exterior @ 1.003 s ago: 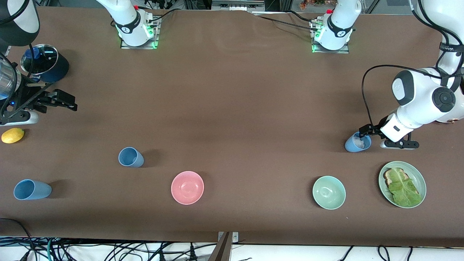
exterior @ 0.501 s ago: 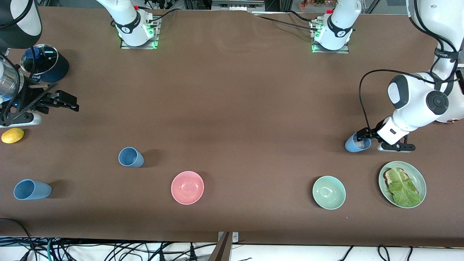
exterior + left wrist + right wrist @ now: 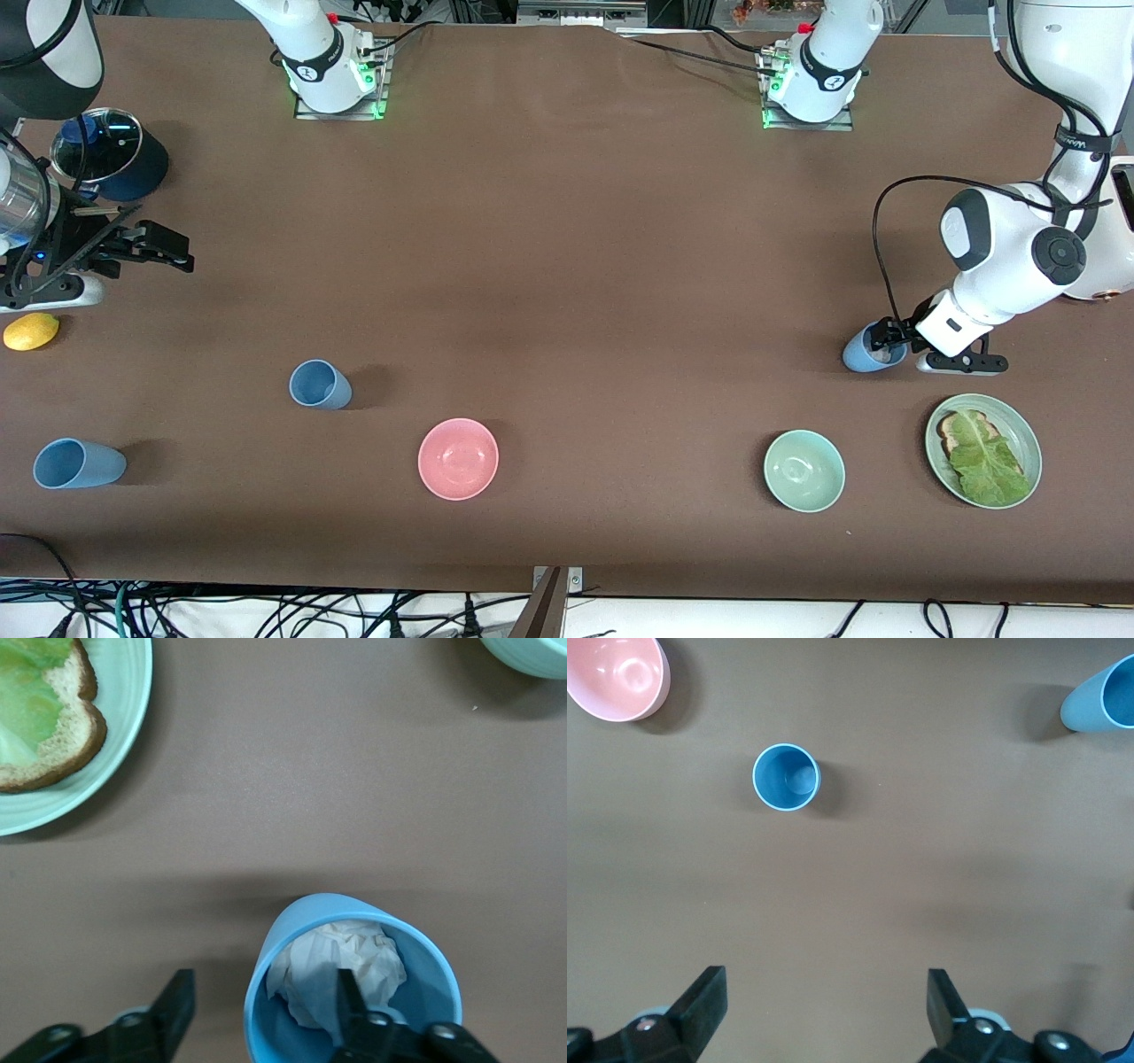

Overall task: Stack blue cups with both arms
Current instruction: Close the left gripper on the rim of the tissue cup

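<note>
Three blue cups stand on the brown table. One (image 3: 870, 352) is at the left arm's end and holds crumpled white paper (image 3: 341, 961). My left gripper (image 3: 888, 340) is open and straddles this cup's wall (image 3: 266, 992), with one finger inside the cup (image 3: 350, 992) and one outside (image 3: 177, 992). Two empty cups (image 3: 319, 385) (image 3: 78, 463) stand toward the right arm's end. The right wrist view shows both, one (image 3: 787, 777) and the other (image 3: 1103, 695). My right gripper (image 3: 173, 251) is open and empty over bare table (image 3: 824, 979).
A pink bowl (image 3: 458, 458) and a pale green bowl (image 3: 803, 470) sit near the front edge. A green plate with toast and lettuce (image 3: 982, 449) lies beside the left gripper. A navy pot with glass lid (image 3: 106, 155) and a lemon (image 3: 31, 330) are at the right arm's end.
The left arm has lowered its gripper at the cup with paper, one finger now inside. The right gripper has barely shifted.
</note>
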{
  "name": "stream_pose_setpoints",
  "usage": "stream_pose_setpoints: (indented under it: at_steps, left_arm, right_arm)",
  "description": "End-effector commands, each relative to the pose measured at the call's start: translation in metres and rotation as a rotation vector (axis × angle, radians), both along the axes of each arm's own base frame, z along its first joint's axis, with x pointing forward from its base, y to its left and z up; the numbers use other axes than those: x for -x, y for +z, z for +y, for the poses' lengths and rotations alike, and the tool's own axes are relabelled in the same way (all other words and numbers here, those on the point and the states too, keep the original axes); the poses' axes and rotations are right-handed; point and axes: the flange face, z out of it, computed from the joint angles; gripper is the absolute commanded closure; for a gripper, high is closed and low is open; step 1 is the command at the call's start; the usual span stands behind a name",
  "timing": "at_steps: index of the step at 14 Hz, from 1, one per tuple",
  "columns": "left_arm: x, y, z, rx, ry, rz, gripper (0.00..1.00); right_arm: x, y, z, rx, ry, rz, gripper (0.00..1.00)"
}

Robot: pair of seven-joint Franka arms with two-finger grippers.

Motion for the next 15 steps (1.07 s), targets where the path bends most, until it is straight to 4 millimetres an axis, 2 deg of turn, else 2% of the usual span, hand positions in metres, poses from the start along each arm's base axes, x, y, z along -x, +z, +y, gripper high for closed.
stream_pose_setpoints:
  at_steps: [1, 8, 10, 12, 15]
  left_arm:
    - [-0.001, 0.004, 0.004, 0.0, -0.009, -0.014, 1.0]
    - [-0.002, 0.008, 0.0, -0.001, -0.029, -0.01, 1.0]
    - [-0.004, 0.03, -0.002, -0.006, -0.032, -0.015, 1.0]
    - [-0.009, 0.065, -0.003, -0.002, -0.041, 0.035, 1.0]
    - [-0.017, 0.135, -0.005, 0.004, -0.056, 0.11, 1.0]
  right_arm:
    - [0.003, 0.002, 0.001, 0.0, 0.014, 0.006, 0.0]
    - [0.003, 0.002, 0.005, -0.003, 0.018, 0.005, 0.0]
    - [0.002, -0.005, 0.009, -0.004, 0.024, 0.011, 0.0]
    - [0.001, -0.008, 0.009, -0.004, 0.024, 0.014, 0.0]
    - [0.001, -0.008, 0.008, -0.004, 0.023, 0.013, 0.0]
